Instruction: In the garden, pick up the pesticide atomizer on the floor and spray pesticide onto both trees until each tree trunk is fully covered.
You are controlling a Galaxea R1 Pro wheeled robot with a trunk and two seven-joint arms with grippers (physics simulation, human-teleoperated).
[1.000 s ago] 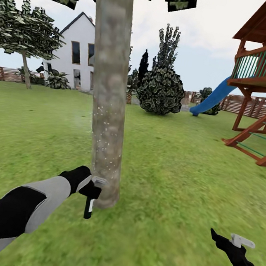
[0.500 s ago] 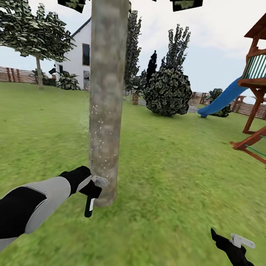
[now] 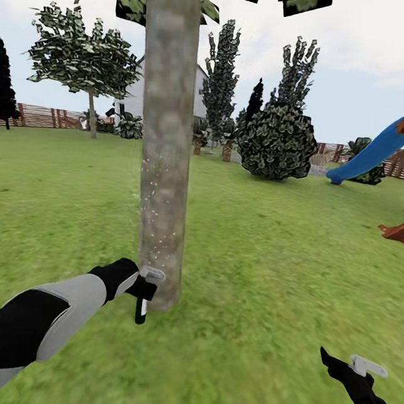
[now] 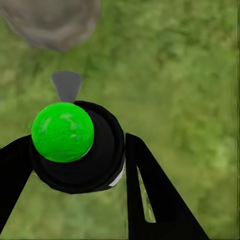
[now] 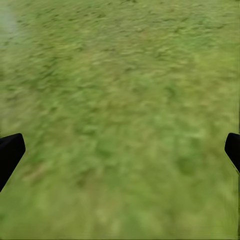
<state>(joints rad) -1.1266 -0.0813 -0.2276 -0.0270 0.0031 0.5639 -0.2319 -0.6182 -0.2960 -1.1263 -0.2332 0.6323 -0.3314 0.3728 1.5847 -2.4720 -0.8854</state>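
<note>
Up close, we hold the pesticide atomizer (image 3: 141, 309) in our left gripper (image 3: 143, 288), fingers clamped on either side of its black body, just beside the base of the near tree trunk (image 3: 164, 153). From the left wrist the atomizer's round top shows a bright green cap (image 4: 62, 131) sitting between our two black fingers (image 4: 150, 195), with grass (image 4: 190, 75) below. Pale specks dot the trunk's lower stretch above the gripper. Our right gripper (image 3: 349, 367) hangs low over the lawn (image 3: 284, 250), well apart from the trunk, its fingertips (image 5: 10, 152) spread wide and empty. A second tree (image 3: 86, 61) stands far off near the wooden fence (image 3: 45, 117).
</note>
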